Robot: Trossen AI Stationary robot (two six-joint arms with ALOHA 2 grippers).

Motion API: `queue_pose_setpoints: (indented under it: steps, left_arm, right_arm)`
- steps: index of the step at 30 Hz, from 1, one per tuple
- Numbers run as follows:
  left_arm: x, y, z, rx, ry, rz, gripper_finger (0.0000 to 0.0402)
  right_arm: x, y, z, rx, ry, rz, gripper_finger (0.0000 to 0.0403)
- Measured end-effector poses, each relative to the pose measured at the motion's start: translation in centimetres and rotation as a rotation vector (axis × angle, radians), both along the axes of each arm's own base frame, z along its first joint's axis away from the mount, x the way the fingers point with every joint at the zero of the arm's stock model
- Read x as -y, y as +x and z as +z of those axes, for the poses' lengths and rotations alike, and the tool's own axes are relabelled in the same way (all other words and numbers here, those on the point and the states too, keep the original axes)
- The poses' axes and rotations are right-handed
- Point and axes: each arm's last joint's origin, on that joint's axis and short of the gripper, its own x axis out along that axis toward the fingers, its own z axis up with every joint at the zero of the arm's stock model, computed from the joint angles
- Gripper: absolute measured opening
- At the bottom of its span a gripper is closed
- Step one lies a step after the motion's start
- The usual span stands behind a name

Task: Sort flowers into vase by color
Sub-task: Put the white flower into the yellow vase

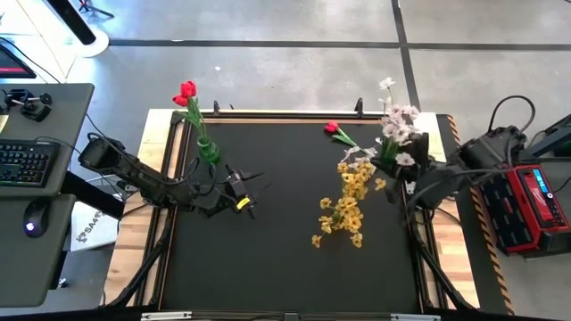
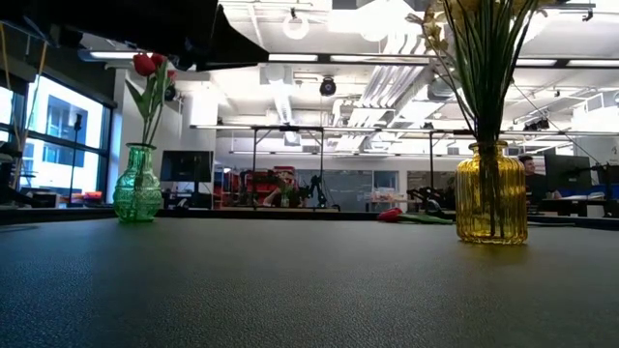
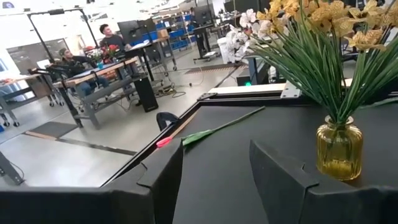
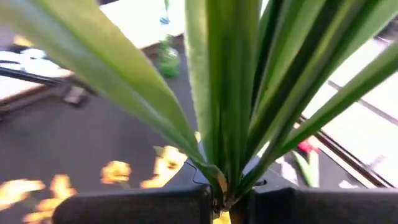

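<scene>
Tulips (image 1: 186, 94), red, stand in a green vase (image 1: 208, 150) at the table's (image 1: 277, 259) left rear. Just beside that vase, the left gripper (image 1: 248, 198) hovers low over the mat with its fingers (image 3: 283, 177) spread and nothing between them. Farther right, a single red tulip (image 1: 334, 129) lies flat near the rear edge, touching no vase. Yellow sprays (image 1: 346, 207) fill a yellow vase (image 2: 491, 193) right of centre. At the far right, the right gripper (image 4: 221, 200) is pinched on the stems of a whitish spray (image 1: 399, 125), holding it above the table's right rear.
</scene>
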Motion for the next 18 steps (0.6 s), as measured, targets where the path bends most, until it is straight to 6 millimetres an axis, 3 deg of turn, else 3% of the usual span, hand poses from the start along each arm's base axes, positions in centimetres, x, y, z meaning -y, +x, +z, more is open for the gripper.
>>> queue_pose_setpoints:
  steps: [4, 10, 13, 18]
  left_arm:
    - [0.0, 0.0, 0.0, 0.001, 0.0, 0.0, 0.0175]
    - [0.0, 0.0, 0.0, 0.003, -0.004, 0.0, 0.0175]
    - [0.0, 0.0, 0.0, 0.005, -0.005, 0.0, 0.0175]
    - [0.0, 0.0, 0.0, 0.006, -0.007, 0.0, 0.0175]
  right_arm:
    - [-1.0, -0.7, 1.3, 0.001, 0.094, 0.175, 0.0]
    - [-3.6, -1.1, 1.3, -0.072, 0.251, 0.376, 0.0]
    - [-5.2, -1.1, 0.3, -0.153, 0.244, 0.412, 0.0]
    - [-8.6, -1.1, -3.3, -0.231, 0.111, 0.362, 0.0]
